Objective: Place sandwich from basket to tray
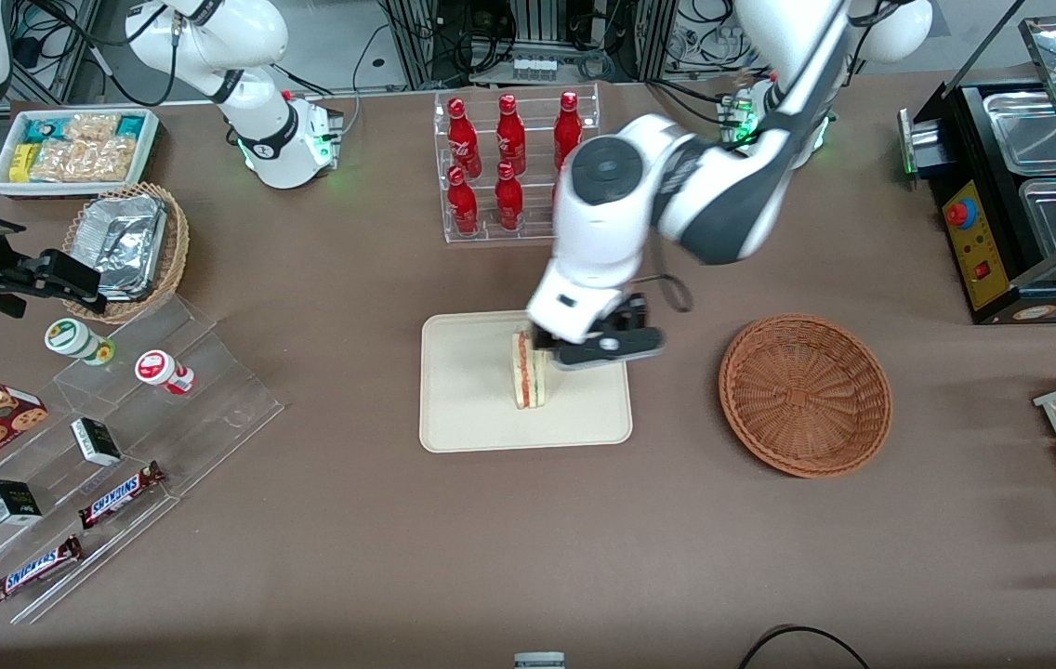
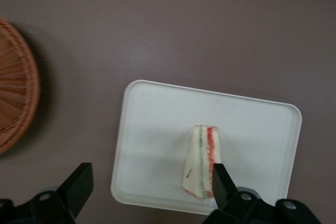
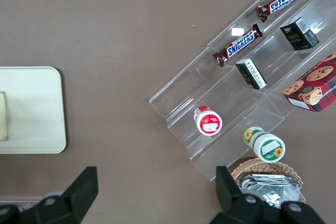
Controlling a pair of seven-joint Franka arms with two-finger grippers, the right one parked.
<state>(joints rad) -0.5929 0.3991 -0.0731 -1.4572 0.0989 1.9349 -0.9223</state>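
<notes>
The sandwich (image 1: 528,370) stands on edge on the tray (image 1: 472,409), its red and green filling showing along the side. The gripper (image 1: 584,348) hangs above it, fingers (image 2: 220,182) spread wide; one fingertip seems close beside the bread, though whether it touches is hard to tell. The basket (image 1: 805,395) sits on the table (image 1: 398,557) beside the tray, toward the working arm's end, with nothing in it. A rack of red bottles (image 1: 509,163) stands farther from the front camera than the tray
</notes>
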